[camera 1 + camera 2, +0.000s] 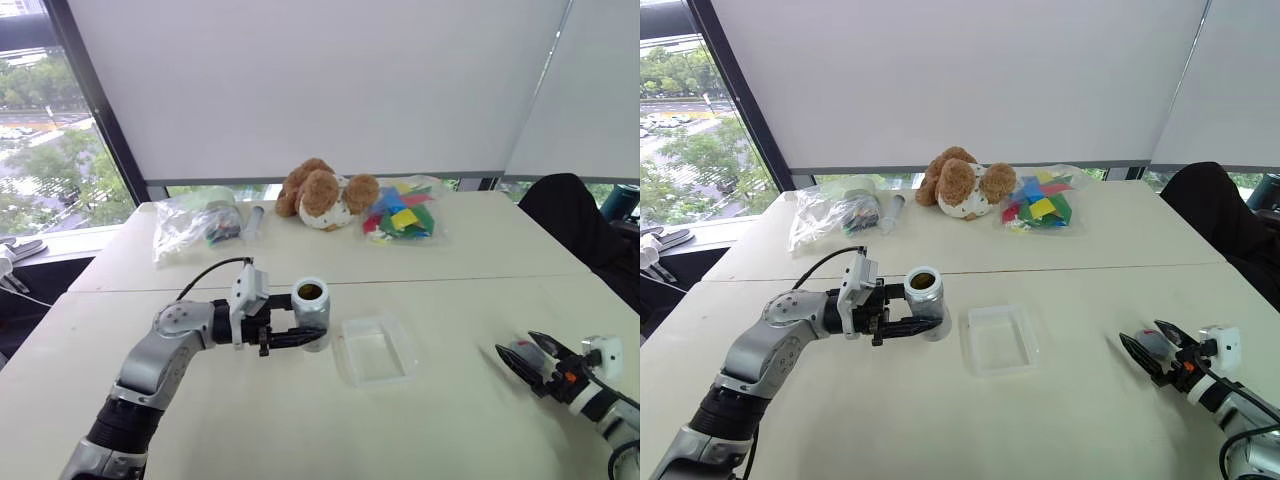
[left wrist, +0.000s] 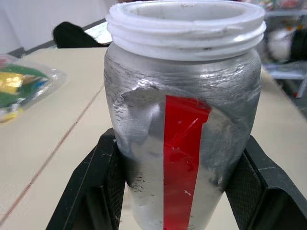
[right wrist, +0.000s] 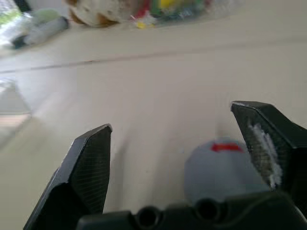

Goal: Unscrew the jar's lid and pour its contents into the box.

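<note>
My left gripper (image 1: 312, 339) is shut on the jar (image 1: 311, 312), a silver cylinder with a red stripe (image 2: 184, 143), and holds it upright well above the table. Its mouth is uncovered, with white threads showing, and the brown contents (image 1: 310, 291) lie inside. The clear box (image 1: 346, 352) sits on the table just right of the jar. Low over the table's right part, my right gripper (image 3: 171, 116) stands open. The grey lid (image 3: 218, 170) lies between its fingers, close to one of them.
At the back of the table lie a brown teddy bear (image 1: 325, 192), a bag of coloured items (image 1: 402, 215) and a clear bag (image 1: 195, 222) with a tube (image 1: 254, 220) beside it. A black chair (image 1: 575, 225) stands off the table's right side.
</note>
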